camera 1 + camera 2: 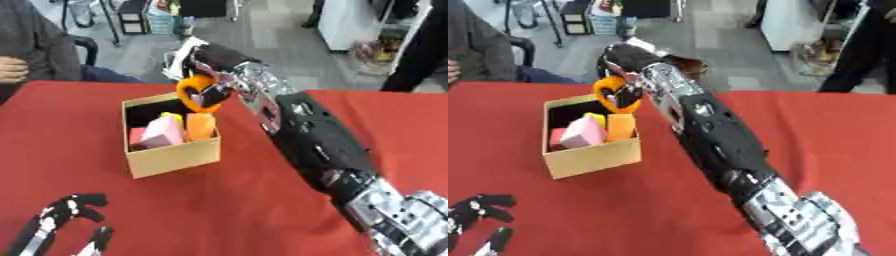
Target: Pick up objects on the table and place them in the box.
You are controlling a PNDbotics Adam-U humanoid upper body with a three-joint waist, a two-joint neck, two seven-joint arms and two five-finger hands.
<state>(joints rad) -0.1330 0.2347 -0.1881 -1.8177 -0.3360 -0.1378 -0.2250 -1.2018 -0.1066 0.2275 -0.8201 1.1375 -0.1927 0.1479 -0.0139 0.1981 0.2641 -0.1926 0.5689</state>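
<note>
My right arm reaches from the lower right across the red table [219, 210] to the open cardboard box [175, 156]. The right hand [208, 60] hangs over the box's far right corner, fingers curled round an orange ring-shaped object [194, 93] that dangles above the opening. Inside the box lie a pink block [164, 132], an orange block [200, 126], a small yellow piece [171, 116] and a red piece [136, 135]. My left hand [61, 220] hovers above the table at the lower left corner, fingers relaxed and holding nothing.
A person's sleeve and hand [13, 67] show at the far left edge of the table. Beyond the table is grey floor with chairs and shelves. Bare red cloth stretches in front of the box and to the right of my arm.
</note>
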